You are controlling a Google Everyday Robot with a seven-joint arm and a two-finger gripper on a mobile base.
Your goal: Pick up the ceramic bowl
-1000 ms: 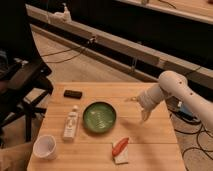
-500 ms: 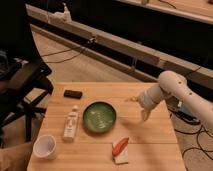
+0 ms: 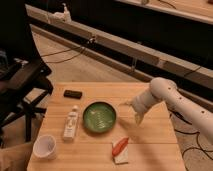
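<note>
Hovering over the wooden counter (image 3: 155, 145), the claw (image 3: 129, 113) is at 3 o'clock from the ceramic bowl (image 3: 99, 116), near its rim but apart from it. Its two fingers stand spread open, one pointing toward the bowl and one pointing down, and they hold nothing. The green bowl sits upright near the middle of the counter. A white bottle (image 3: 71, 122) lies just beside the bowl at 9 o'clock. A small black object (image 3: 73, 93) lies at 11 o'clock from the bowl, and a white cup (image 3: 45, 147) stands at 8 o'clock, near the counter's corner. A red item on a white packet (image 3: 119, 148) lies at 5 o'clock.
</note>
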